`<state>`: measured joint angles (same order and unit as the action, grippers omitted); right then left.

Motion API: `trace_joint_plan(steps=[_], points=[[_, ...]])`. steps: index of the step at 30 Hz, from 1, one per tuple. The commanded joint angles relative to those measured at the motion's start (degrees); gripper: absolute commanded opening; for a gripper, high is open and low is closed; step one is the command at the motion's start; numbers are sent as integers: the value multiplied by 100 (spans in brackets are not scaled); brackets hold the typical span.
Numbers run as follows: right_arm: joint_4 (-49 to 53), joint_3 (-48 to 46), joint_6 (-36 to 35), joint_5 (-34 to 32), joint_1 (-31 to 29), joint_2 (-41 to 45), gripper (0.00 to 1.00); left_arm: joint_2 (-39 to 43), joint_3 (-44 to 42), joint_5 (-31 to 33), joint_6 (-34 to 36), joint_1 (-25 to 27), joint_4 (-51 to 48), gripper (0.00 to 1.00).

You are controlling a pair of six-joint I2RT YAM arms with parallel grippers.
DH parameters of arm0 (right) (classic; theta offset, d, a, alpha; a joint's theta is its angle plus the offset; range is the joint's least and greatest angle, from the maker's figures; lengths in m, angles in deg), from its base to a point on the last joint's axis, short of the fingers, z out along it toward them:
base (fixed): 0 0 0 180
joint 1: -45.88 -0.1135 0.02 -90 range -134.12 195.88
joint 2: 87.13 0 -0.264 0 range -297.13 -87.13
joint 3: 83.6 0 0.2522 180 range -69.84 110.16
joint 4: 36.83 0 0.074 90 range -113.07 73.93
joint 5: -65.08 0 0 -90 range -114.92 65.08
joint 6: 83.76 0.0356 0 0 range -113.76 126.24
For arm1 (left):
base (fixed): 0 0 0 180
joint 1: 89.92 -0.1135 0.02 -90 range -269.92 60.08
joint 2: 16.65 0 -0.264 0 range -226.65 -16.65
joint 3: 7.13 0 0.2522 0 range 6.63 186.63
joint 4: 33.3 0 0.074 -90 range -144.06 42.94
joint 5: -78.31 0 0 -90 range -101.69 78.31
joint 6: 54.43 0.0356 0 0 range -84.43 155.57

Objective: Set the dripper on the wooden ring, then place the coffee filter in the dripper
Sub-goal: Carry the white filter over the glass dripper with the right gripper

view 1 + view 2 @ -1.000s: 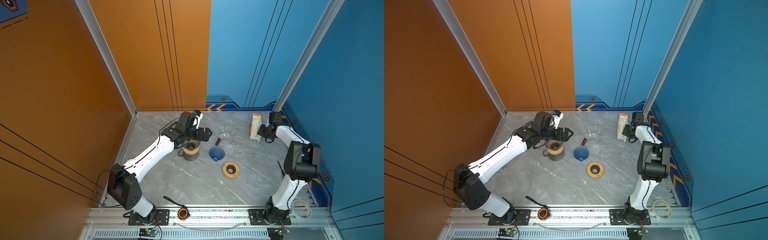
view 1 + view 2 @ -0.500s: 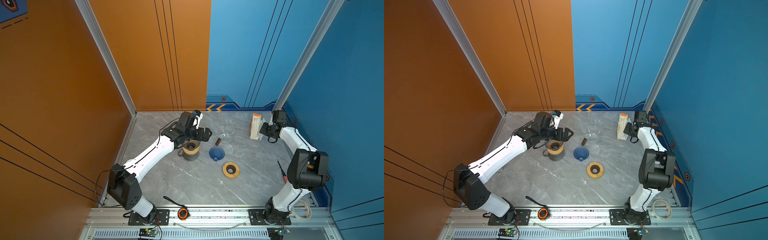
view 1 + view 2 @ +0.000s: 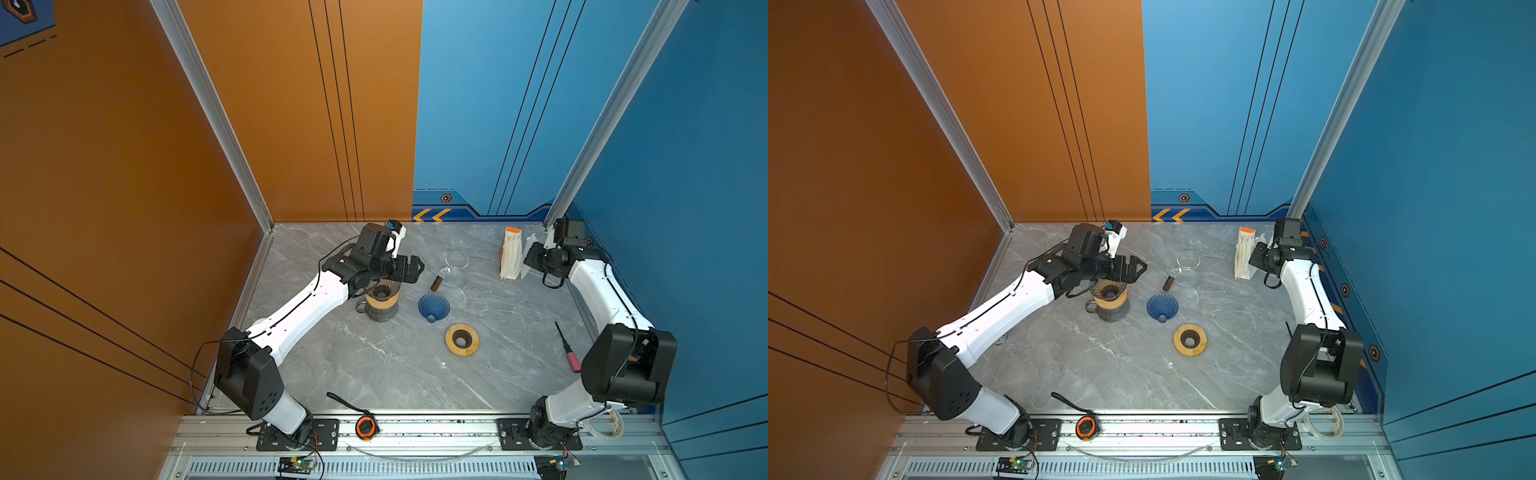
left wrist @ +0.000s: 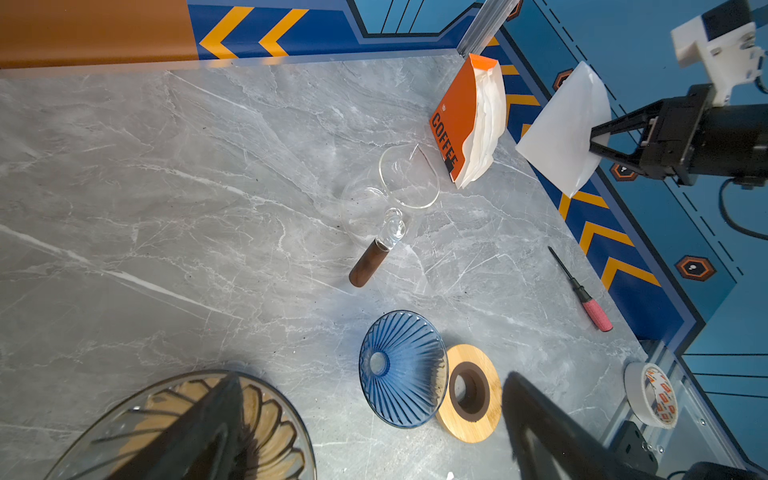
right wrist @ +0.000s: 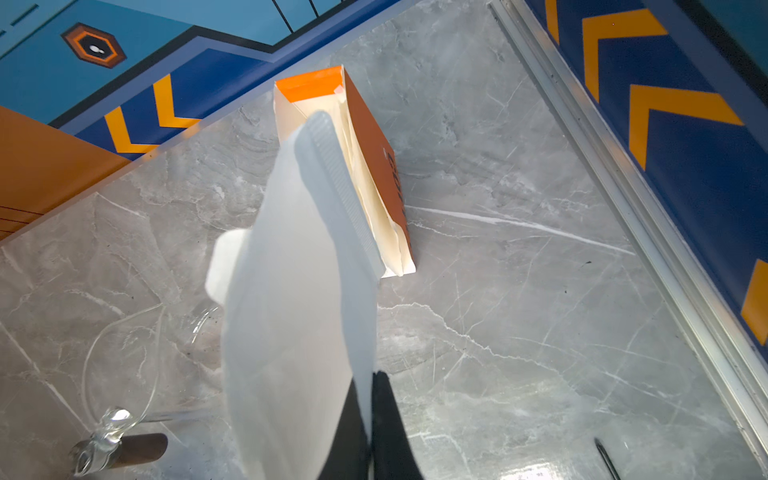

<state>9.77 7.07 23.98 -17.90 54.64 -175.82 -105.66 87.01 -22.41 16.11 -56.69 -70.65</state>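
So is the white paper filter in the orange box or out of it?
Out. The right gripper pinches one coffee filter in the air, apart from the orange box, which holds more.

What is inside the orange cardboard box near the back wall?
White paper filters fill the orange cardboard box; their lower parts are hidden by its wall, so their number cannot be seen.

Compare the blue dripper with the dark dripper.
The blue dripper lies tipped on its side on the table, a wooden ring loose beside it; the dark dripper stands upright in a wooden collar on a handled vessel. One is blue, the other smoky brown. Both are ribbed, see-through cones.
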Motion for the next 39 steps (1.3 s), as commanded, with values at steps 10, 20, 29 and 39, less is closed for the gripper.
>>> trace_joint_plan(steps=[10,20,29,39], points=[[768,329,-227,858,-257,549,0,303,172,-100,48,71,-81,98],[1433,1169,-470,1774,-1111,376,0,822,-118,4,133,69,-298,98],[1872,1963,-552,2167,-2264,-66,0,1470,-285,295,214,51,-751,98],[1890,2698,-249,1620,-3718,-635,0,2040,-370,581,86,-57,-1362,98]])
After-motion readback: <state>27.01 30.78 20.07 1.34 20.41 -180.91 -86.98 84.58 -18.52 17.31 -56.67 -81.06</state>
